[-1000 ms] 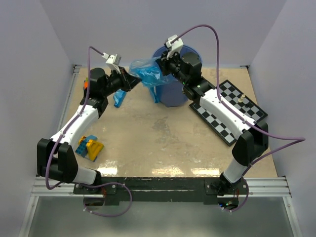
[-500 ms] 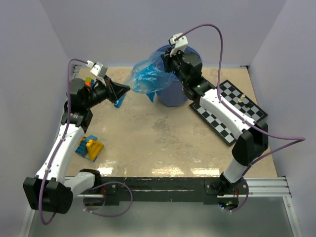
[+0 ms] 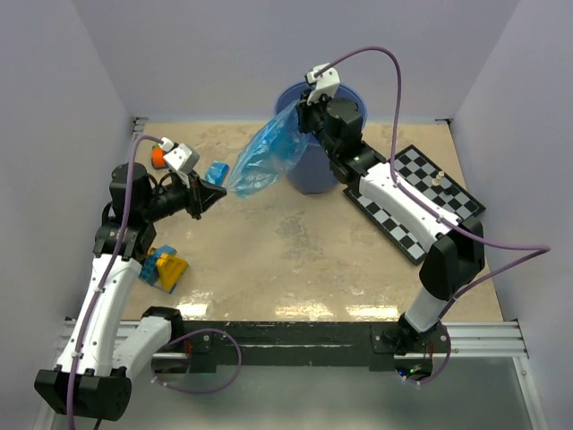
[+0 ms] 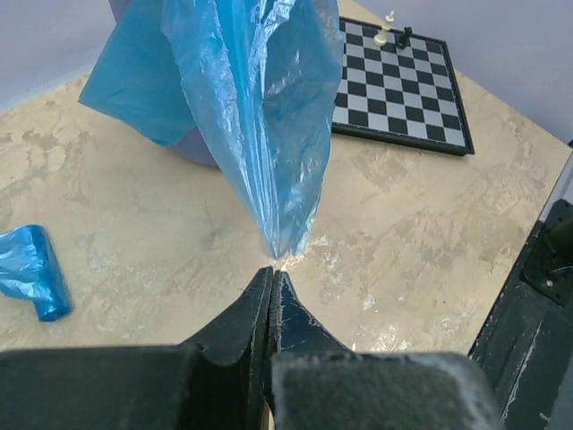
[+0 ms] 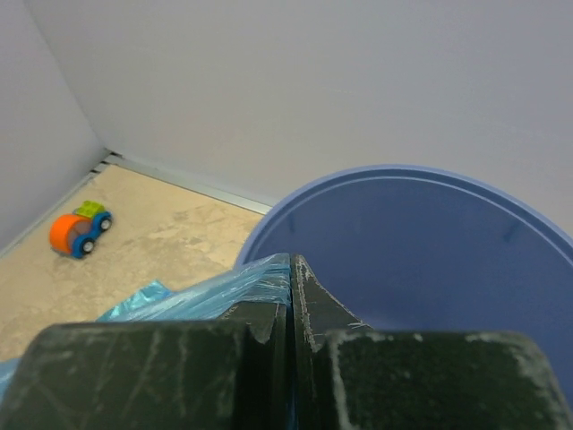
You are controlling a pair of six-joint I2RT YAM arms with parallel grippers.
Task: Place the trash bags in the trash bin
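Beige worktop [image 3: 295,251], walled on three sides. No bag is showing inside the trash bin [image 3: 309,177] at the far edge. I'm pinching the stretched trash bag [image 3: 264,157] at the rim with my right gripper [image 3: 304,106], and my left gripper [image 3: 218,190] is clamping its lower corner. The rolled trash bag [image 3: 218,170] is lying far-left. Mid-worktop is sitting open; the chessboard [image 3: 421,202] is crowding the right edge.

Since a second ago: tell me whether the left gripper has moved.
Yes. The left gripper has pulled away from the trash bin, down and left in the top view, drawing the trash bag out with it.
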